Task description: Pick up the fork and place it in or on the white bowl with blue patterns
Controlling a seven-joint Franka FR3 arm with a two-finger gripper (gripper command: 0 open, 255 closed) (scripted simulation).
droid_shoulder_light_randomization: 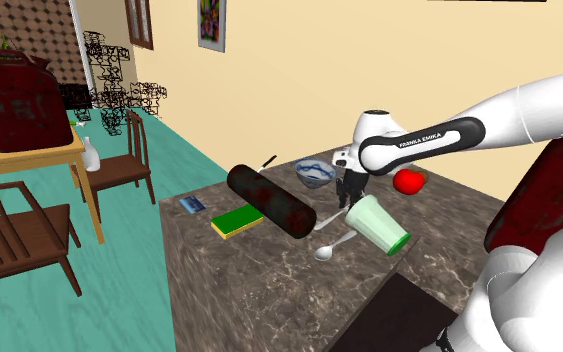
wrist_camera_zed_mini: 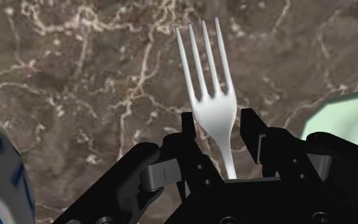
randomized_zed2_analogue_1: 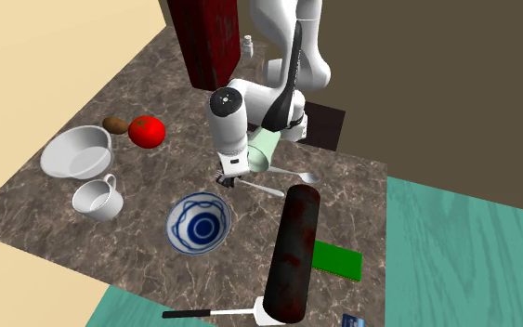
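Observation:
A white fork (wrist_camera_zed_mini: pixel 212 95) lies on the dark marble table (randomized_zed2_analogue_1: pixel 101 251), its tines pointing away from my hand. My gripper (wrist_camera_zed_mini: pixel 217 121) is down at the table with its two fingers open on either side of the fork's neck, just behind the tines. In the second exterior view the gripper (randomized_zed2_analogue_1: pixel 228 178) stands over the fork (randomized_zed2_analogue_1: pixel 264 189), a short way from the white bowl with blue patterns (randomized_zed2_analogue_1: pixel 198 223). The shoulder view has the bowl (droid_shoulder_light_randomization: pixel 313 173) just beyond the gripper (droid_shoulder_light_randomization: pixel 349 190).
A pale green cup (randomized_zed2_analogue_1: pixel 267 149) lies on its side right beside the gripper, with a spoon (randomized_zed2_analogue_1: pixel 301 176) near it. A dark cylinder (randomized_zed2_analogue_1: pixel 292 251), green sponge (randomized_zed2_analogue_1: pixel 336 259), tomato (randomized_zed2_analogue_1: pixel 147 131), plain white bowl (randomized_zed2_analogue_1: pixel 75 152) and mug (randomized_zed2_analogue_1: pixel 97 198) surround the area.

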